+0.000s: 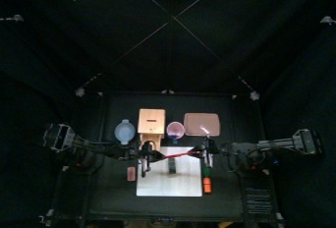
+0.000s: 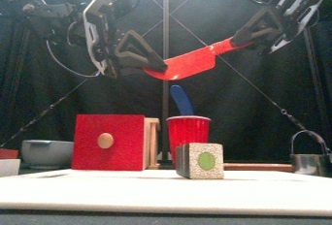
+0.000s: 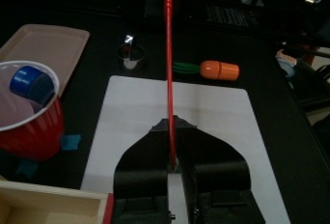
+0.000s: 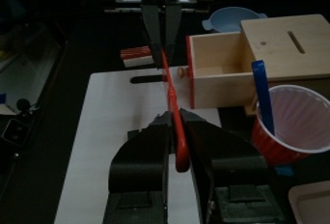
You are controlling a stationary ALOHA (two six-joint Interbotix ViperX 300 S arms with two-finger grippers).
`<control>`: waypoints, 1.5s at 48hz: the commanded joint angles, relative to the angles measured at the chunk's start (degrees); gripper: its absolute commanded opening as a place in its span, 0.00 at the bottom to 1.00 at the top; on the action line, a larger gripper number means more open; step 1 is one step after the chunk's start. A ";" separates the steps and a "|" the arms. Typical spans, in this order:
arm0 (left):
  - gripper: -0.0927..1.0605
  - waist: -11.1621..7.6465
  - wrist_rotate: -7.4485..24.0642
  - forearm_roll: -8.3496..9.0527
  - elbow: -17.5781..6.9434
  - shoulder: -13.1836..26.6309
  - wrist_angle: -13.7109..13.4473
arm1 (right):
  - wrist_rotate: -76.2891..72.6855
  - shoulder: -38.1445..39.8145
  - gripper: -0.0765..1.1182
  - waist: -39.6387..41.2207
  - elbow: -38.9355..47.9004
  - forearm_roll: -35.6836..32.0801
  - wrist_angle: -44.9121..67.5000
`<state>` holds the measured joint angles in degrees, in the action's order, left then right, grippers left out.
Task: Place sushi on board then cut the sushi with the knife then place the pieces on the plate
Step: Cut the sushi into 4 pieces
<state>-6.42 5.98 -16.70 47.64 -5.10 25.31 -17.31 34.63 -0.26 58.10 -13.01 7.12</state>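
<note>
— Over the white board [image 1: 164, 178], what holds the red knife [image 2: 195, 62]?
— Both ends are clamped: left gripper [image 3: 171, 129] closed on one end, right gripper [image 4: 175, 126] closed on the other. The knife is in the air, tilted.
— And the surface?
— Black table [image 1: 112, 207]. The sushi piece [image 2: 199, 159] lies on its side, apparently on the board, before the red cup [image 2: 188, 132] holding a blue knife [image 2: 182, 98]. The wooden box [image 2: 111, 142] is beside the cup. Black curtains surround the table.
</note>
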 commanded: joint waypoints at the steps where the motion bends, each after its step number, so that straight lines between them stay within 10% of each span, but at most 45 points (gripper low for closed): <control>1: 0.37 0.09 -0.09 0.70 -1.49 -0.26 0.09 | 0.00 -0.18 0.49 -0.35 -1.41 1.49 -1.32; 44: 0.36 -0.09 -0.09 2.20 -1.41 0.00 -0.53 | 0.18 -5.10 0.42 -1.41 -5.27 5.54 -20.39; 72: 0.35 -2.64 -0.18 1.93 -2.81 7.56 -1.49 | 0.88 -14.15 0.42 -2.20 -4.57 4.04 -20.39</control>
<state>-8.53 5.89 -14.68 46.41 2.11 23.64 -16.44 20.83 -2.72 54.23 -8.35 -13.18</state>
